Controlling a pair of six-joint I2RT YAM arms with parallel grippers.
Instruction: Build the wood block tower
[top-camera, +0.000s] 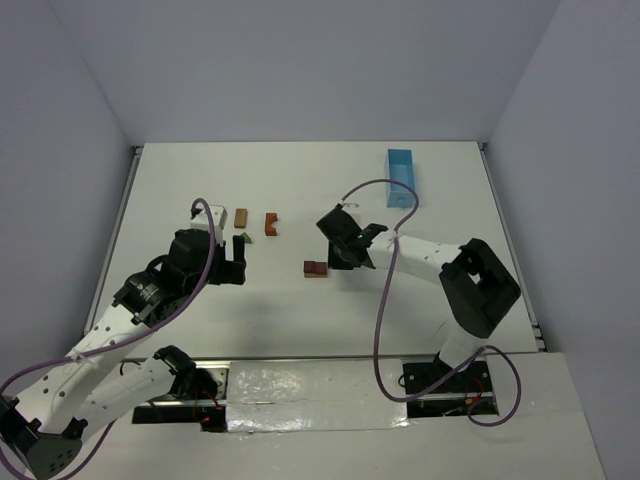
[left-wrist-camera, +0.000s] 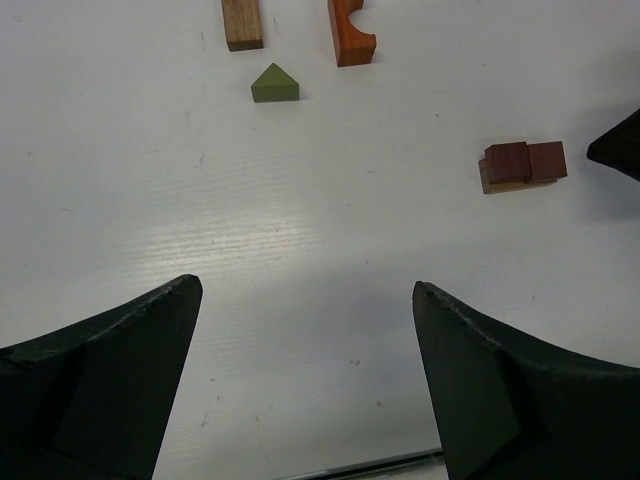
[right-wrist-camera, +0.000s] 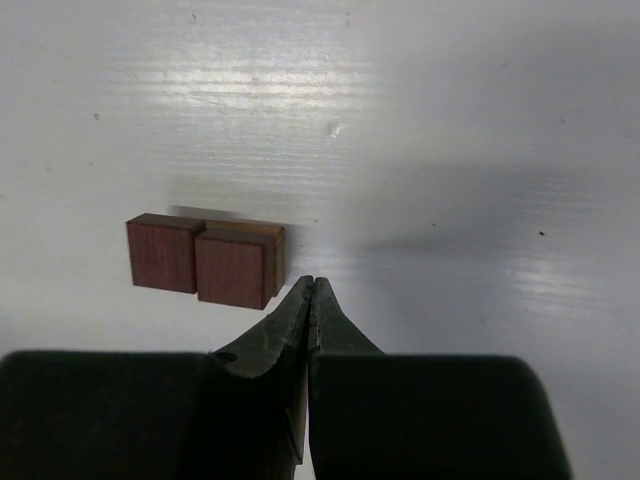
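Reddish-brown wood: 2 small cubes, side by side and touching, sit on a paler tan slab. This is all of the wood block tower (top-camera: 316, 268) that stands. It is near the middle of the white table (top-camera: 420, 310), roughly between the 2 arms. Right wrist view shows the cubes (right-wrist-camera: 205, 260) flush against each other, with the tan edge showing along the far and right sides. The other 3 pieces lie loose to the left and further from the arm bases, none stacked. The orange arch (top-camera: 271, 224) lies on its side, notch facing right in the left wrist view (left-wrist-camera: 350, 30). The brown block (top-camera: 241, 217) is a plain rectangle lying flat just left of the arch, apart from it. The olive-green triangle (top-camera: 243, 237) is just on the near side of the brown block, flat on the table, apex pointing away in the left wrist view (left-wrist-camera: 275, 84). The right gripper (top-camera: 336, 260) sits just to the right of the tower with its fingers pressed together and nothing between them. In its own camera the tips (right-wrist-camera: 312, 282) are at the near right corner of the right-hand cube; I cannot tell whether they touch it. The left gripper (top-camera: 233, 262) hangs over bare table well left of the tower, near the triangle, with its fingers spread wide and holding nothing (left-wrist-camera: 305, 290). A light-blue tray (top-camera: 402, 176) stands at the far right of the table, well apart from everything.
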